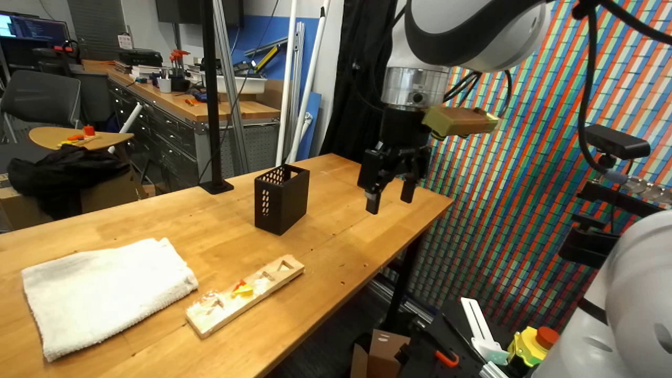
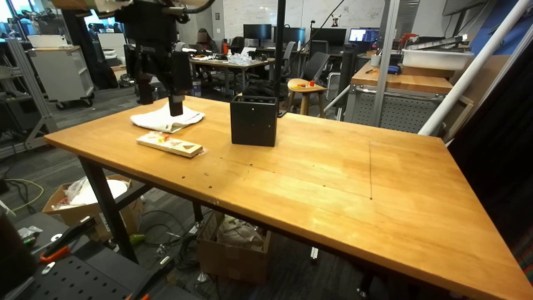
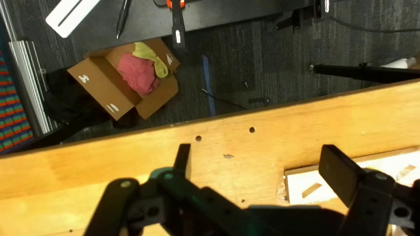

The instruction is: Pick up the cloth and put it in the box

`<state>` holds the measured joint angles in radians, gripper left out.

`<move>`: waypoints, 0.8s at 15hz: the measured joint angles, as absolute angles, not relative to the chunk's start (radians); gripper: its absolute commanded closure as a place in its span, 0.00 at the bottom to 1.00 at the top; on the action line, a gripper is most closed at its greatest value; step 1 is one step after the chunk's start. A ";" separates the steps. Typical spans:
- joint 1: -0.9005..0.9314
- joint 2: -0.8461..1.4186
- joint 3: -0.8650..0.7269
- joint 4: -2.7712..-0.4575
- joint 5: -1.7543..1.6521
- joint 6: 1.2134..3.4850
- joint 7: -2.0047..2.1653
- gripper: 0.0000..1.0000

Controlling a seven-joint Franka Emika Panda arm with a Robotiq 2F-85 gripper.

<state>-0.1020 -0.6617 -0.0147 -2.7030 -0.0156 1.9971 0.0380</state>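
A folded white cloth [image 1: 105,294] lies flat on the wooden table. It also shows in an exterior view [image 2: 152,119], partly behind a finger. The black open-topped box [image 1: 283,202] with honeycomb holes stands upright on the table, apart from the cloth; it shows in an exterior view too [image 2: 253,123]. My gripper [image 1: 390,198] points down, open and empty, in the air above the table; it is in an exterior view too [image 2: 161,104]. In the wrist view, the fingers [image 3: 257,157] are wide apart with bare table between them. Part of the box shows at the bottom there.
A wooden puzzle board [image 1: 244,296] with cut-outs and red and yellow pieces lies between cloth and box; its end [image 3: 311,186] shows near a finger. A black post [image 1: 212,105] stands at the table's far edge. The near table edge [image 3: 197,124] drops to the floor.
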 measured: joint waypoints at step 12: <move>0.023 -0.200 0.150 -2.419 -0.049 2.317 0.154 0.00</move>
